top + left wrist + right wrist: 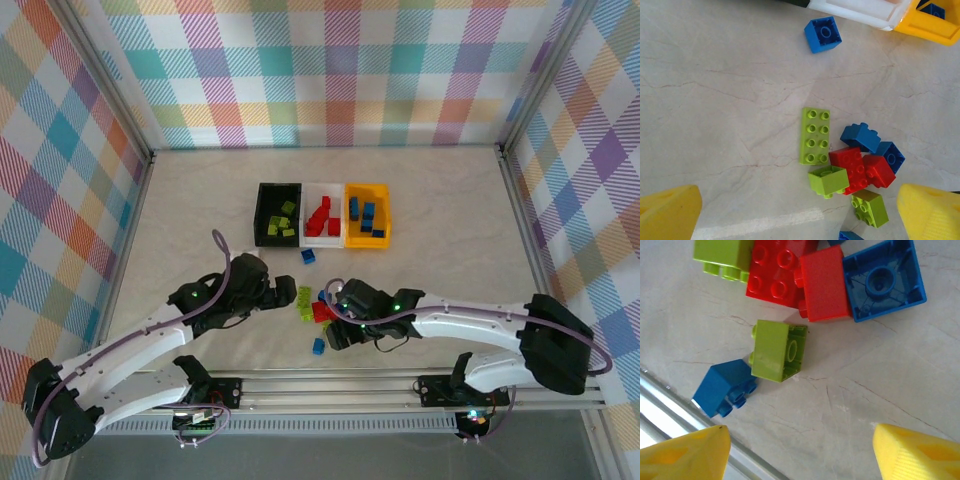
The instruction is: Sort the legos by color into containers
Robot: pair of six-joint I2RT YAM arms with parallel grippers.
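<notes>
On the left of the table (200, 200), the left gripper (285, 293) hangs well above the surface. Its yellow fingers (667, 212) are spread wide and nothing is between them. In its wrist view, a long lime green plate (815, 136) lies flat, studs up, just left of the pile of loose legos (318, 305). Farther back, the three containers stand in a row and touch side by side. The black bin (262, 215) holds lime green bricks (280, 222), the white bin (322, 186) holds red bricks (322, 215), and the orange-yellow bin (367, 243) holds blue bricks (365, 212). A single blue brick (308, 256) sits alone on the table just in front of the white bin. The pile lies between the two grippers – red, blue and lime pieces are pressed together there. In the right wrist view, a lime green brick (777, 351) lies on its side and touches a small blue brick (722, 387). Beyond these, two red bricks (790, 270) lie beside an upturned blue brick (885, 277). The right gripper (333, 318) is low at the right edge of the pile – its fingers (917, 452) stand well apart and hold nothing.
</notes>
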